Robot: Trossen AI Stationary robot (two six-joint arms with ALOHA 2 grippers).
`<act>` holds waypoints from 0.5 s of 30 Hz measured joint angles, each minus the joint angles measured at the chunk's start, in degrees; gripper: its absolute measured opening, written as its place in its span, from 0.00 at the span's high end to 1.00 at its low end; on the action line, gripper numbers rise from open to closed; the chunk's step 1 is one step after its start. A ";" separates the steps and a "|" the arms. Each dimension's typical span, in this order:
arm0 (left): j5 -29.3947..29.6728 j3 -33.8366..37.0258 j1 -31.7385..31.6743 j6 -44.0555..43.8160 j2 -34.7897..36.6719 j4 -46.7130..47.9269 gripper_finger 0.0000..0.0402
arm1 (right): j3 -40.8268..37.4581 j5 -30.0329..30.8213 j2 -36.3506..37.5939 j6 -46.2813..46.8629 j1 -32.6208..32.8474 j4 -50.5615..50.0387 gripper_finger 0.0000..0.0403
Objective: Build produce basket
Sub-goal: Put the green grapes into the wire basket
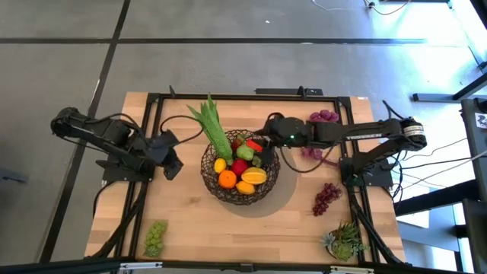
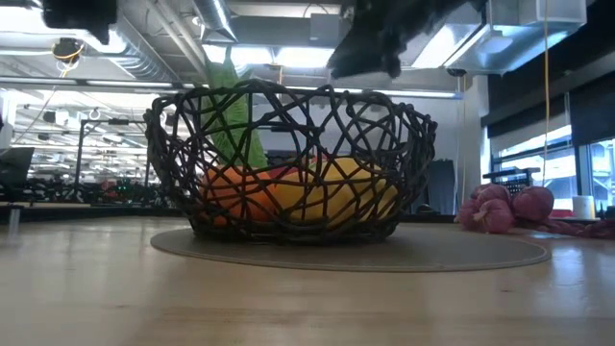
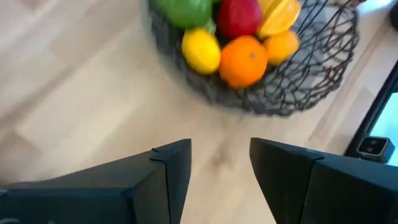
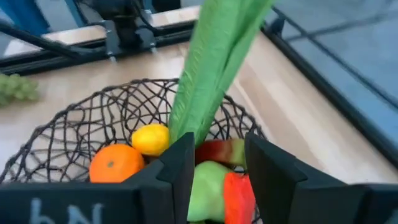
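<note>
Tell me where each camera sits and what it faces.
High: above the table, straight down; both arms, basket central.
Low: table height, level across; basket on its grey mat, dark arm parts overhead.
Left wrist: left gripper, open and empty, aimed at the basket's oranges.
Right wrist: right gripper over the basket, red chilli below its fingers.
Shared: both wrist views show the lemon.

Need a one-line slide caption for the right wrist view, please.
Right hand open over the basket, above the red chilli and green apple.

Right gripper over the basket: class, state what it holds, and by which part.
Nothing: the right gripper hangs over the basket, a red piece below its fingers.
</note>
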State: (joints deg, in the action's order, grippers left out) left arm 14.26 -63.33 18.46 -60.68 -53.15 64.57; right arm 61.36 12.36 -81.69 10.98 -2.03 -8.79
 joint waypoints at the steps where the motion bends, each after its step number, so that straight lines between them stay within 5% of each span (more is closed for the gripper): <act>1: -0.62 0.00 0.65 -2.37 0.00 0.89 0.62 | -0.02 0.00 0.72 -1.29 0.28 -0.20 0.66; 15: -10.62 0.02 18.36 -40.40 -6.76 2.26 0.62 | 0.00 -2.57 10.72 -12.16 3.26 0.50 0.66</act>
State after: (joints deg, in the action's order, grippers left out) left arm 3.63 -63.31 36.83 -101.08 -59.91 66.83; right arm 61.36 9.79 -70.97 -1.18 1.23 -8.29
